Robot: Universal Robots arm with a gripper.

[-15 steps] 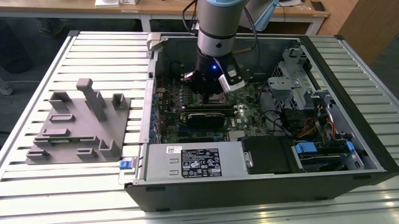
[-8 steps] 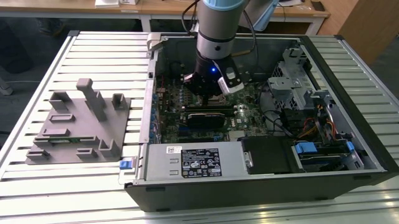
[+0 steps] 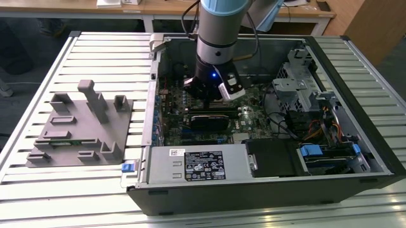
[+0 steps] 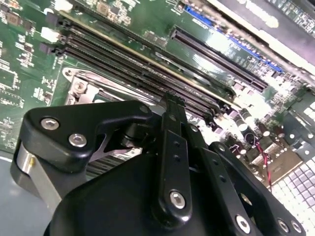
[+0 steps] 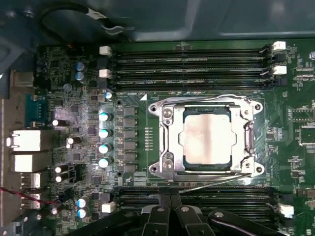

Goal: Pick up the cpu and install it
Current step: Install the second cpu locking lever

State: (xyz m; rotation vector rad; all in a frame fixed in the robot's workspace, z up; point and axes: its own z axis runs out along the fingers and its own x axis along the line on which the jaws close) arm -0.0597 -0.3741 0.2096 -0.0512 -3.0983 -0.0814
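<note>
The cpu (image 5: 206, 139), a pale silvery square chip, lies flat inside the metal-framed socket (image 5: 166, 140) on the green motherboard (image 5: 88, 98). A thin wire lever (image 5: 216, 182) runs along the socket's edge nearest my fingers. My gripper (image 5: 171, 210) hangs above the board beside the socket, its black fingers (image 5: 157, 216) pressed together with nothing between them. In the second wrist view the gripper (image 4: 170, 101) points down at the memory slots (image 4: 147, 69). In the exterior view the gripper (image 3: 212, 102) reaches down into the open computer case (image 3: 266, 190).
A grey fixture (image 3: 76, 128) with upright posts lies on the slatted table at the exterior view's left. Inside the case are a power supply (image 3: 197, 164), a drive cage (image 3: 301, 80) and cables (image 3: 317, 128) at the exterior view's right. Memory slots (image 5: 192, 61) flank the socket.
</note>
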